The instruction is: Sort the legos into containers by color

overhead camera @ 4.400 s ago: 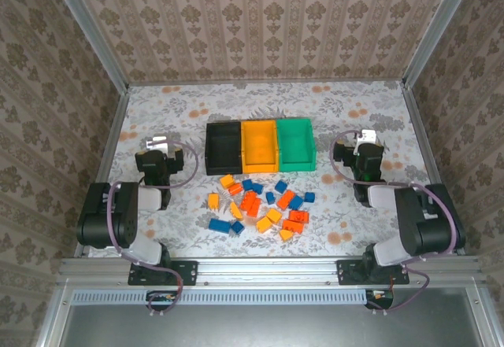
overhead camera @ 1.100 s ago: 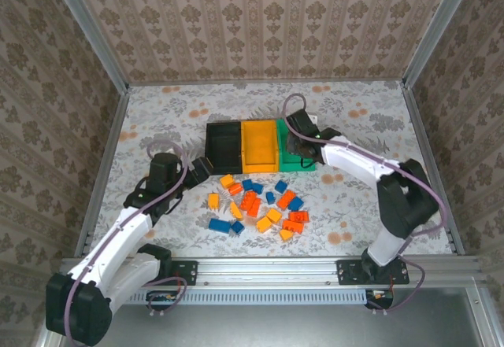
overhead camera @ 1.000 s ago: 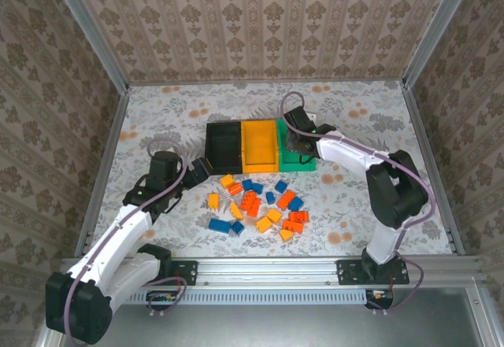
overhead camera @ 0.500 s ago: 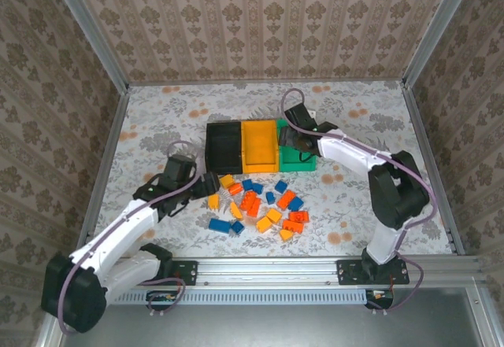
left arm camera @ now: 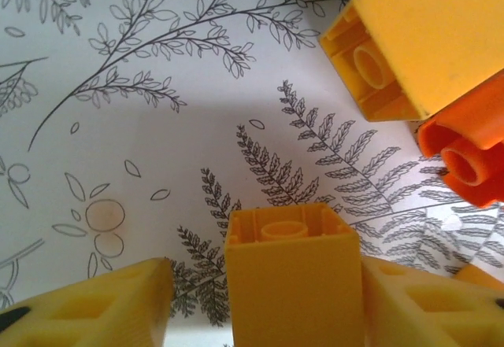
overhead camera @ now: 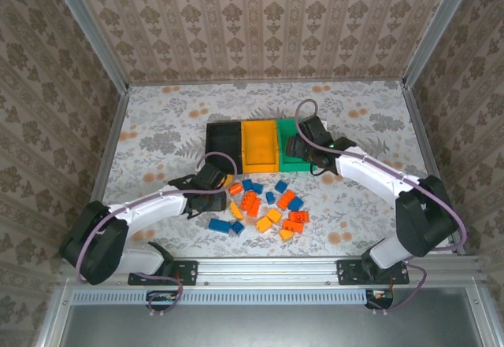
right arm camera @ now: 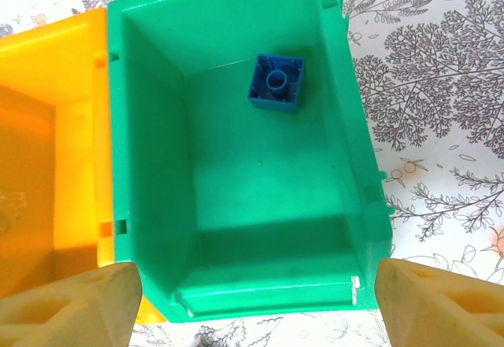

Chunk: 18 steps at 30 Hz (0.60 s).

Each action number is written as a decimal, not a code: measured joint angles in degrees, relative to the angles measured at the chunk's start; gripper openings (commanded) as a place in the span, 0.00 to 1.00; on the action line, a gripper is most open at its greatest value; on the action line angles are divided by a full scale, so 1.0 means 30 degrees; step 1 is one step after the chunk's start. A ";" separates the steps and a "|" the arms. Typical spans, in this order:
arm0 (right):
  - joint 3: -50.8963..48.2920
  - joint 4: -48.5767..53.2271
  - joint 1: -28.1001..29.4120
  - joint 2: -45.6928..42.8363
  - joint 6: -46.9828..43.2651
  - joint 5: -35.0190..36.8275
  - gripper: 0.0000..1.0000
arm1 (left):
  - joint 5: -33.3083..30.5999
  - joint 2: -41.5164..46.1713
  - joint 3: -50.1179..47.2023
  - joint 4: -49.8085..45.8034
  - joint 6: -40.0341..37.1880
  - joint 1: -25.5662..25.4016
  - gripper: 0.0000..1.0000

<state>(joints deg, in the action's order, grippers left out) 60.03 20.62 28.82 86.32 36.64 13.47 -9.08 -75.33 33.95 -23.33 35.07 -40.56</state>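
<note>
Left jaws are straddling a small yellow plastic brick [left arm camera: 291, 284], unclamped, while right jaws are gaping over a green rectangular plastic bin [right arm camera: 150, 166].

The table [overhead camera: 157, 119] wears a pale cloth printed with grey ferns and small orange fruits (the print is sharpest in the left wrist view). Near its middle three containers stand joined in a row, from left to right: the black bin [overhead camera: 224, 146], the orange-yellow bin [overhead camera: 260, 146] and the green bin [overhead camera: 286, 152]. Just in front of them a loose scatter of legos [overhead camera: 250, 203] lies on the cloth, yellow-orange, red-orange and blue mixed, some touching. Up close, a tipped yellow brick [left arm camera: 417, 40] touches a red-orange brick [left arm camera: 468, 146]; a second yellow brick [left arm camera: 293, 276] sits apart from both.
</note>
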 measured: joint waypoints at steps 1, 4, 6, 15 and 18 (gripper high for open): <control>-0.0066 -0.0036 0.0000 -0.0182 0.0007 0.0000 0.80 | -0.0058 -0.0131 0.0000 0.0058 -0.0044 -0.0036 0.54; -0.0146 -0.0087 0.0000 -0.0619 0.0073 0.0000 0.80 | -0.0226 -0.0321 0.0000 0.0270 -0.0102 -0.0102 0.46; -0.0182 -0.0124 0.0000 -0.0794 0.0211 0.0000 0.80 | -0.0313 -0.0321 0.0000 0.0423 -0.0117 -0.0117 0.39; -0.0554 -0.0255 0.0000 -0.1173 0.0350 0.0000 0.80 | -0.0488 0.1537 0.0153 -0.0240 -0.0138 -0.0503 0.19; -0.1027 -0.0306 0.0000 -0.1494 0.0415 -0.0007 0.80 | -0.0554 0.2863 0.1479 -0.1450 -0.0226 -0.0459 0.18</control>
<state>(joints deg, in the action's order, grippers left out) 56.95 19.70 28.82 81.84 37.89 13.45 -10.74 -66.74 38.39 -27.68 34.39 -41.93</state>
